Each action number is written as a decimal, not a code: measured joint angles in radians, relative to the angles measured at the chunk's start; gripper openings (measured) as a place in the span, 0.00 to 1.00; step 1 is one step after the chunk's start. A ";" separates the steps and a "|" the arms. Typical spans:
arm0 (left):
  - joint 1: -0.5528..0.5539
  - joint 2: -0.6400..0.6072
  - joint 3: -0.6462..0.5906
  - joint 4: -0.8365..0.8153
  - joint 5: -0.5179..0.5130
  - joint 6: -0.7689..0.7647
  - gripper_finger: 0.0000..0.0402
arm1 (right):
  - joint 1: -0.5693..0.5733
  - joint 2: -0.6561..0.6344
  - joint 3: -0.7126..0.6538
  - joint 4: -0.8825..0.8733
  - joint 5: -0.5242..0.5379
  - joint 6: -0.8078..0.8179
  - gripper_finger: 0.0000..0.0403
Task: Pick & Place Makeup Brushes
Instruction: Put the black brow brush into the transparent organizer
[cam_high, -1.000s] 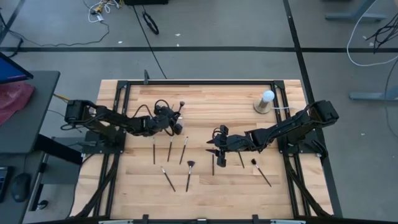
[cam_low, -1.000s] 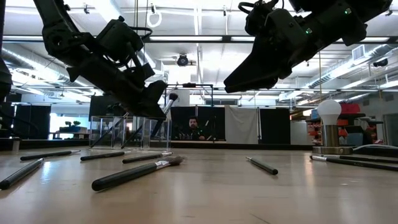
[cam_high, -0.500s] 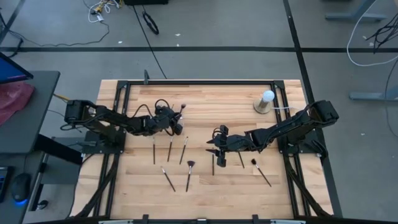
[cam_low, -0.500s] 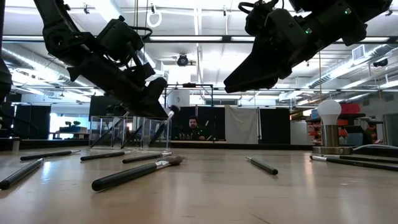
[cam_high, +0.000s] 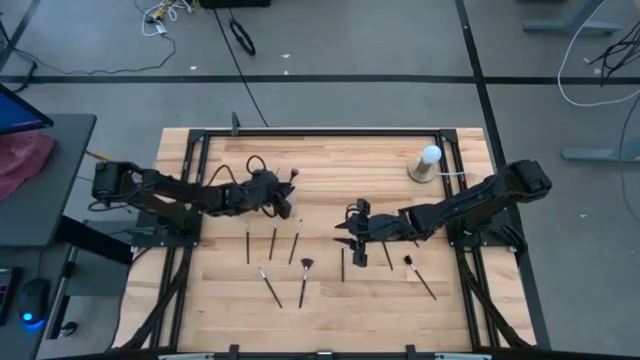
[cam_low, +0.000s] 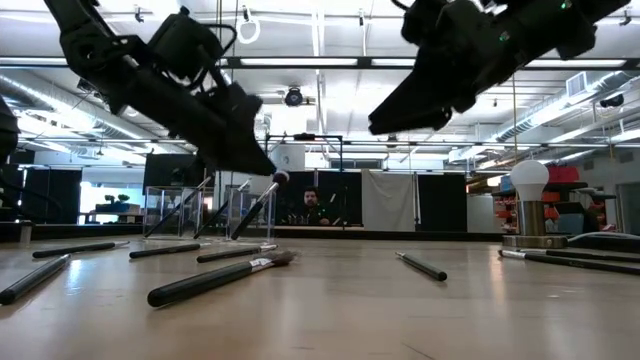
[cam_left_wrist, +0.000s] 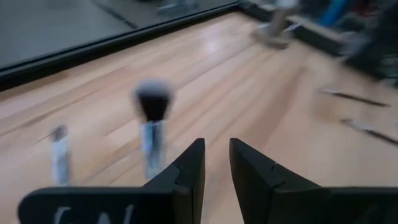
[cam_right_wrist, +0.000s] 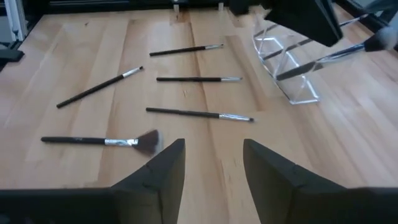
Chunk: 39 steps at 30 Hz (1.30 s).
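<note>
Left gripper (cam_low: 262, 168) has pulled up and back, fingers parted, empty; its brush (cam_low: 257, 204) now leans in the clear holder (cam_low: 205, 212), released bristles up. Nearer, 8 makeup brushes (cam_high: 272, 241) lie flat on the table (cam_high: 330, 160). Right gripper (cam_high: 345, 231) hovers open above them, empty. Only the low view shows the holder's walls.

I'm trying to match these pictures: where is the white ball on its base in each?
High view: white ball upper right, by the frame.
Low view: far right.
Left wrist view: too blurred to tell.
Right wrist view: not in it.
Shared landmark: the wooden table.
</note>
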 joint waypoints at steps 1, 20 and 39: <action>-0.003 -0.017 0.003 -0.002 0.023 0.008 0.20 | 0.001 -0.024 0.000 -0.032 0.000 0.005 0.41; -0.361 -0.024 0.147 0.008 -0.042 0.265 0.20 | 0.430 -0.289 0.000 -0.843 -0.132 0.822 0.25; -0.399 0.227 0.146 0.178 -0.164 0.186 0.20 | 0.742 -0.184 -0.161 -0.869 0.091 1.339 0.44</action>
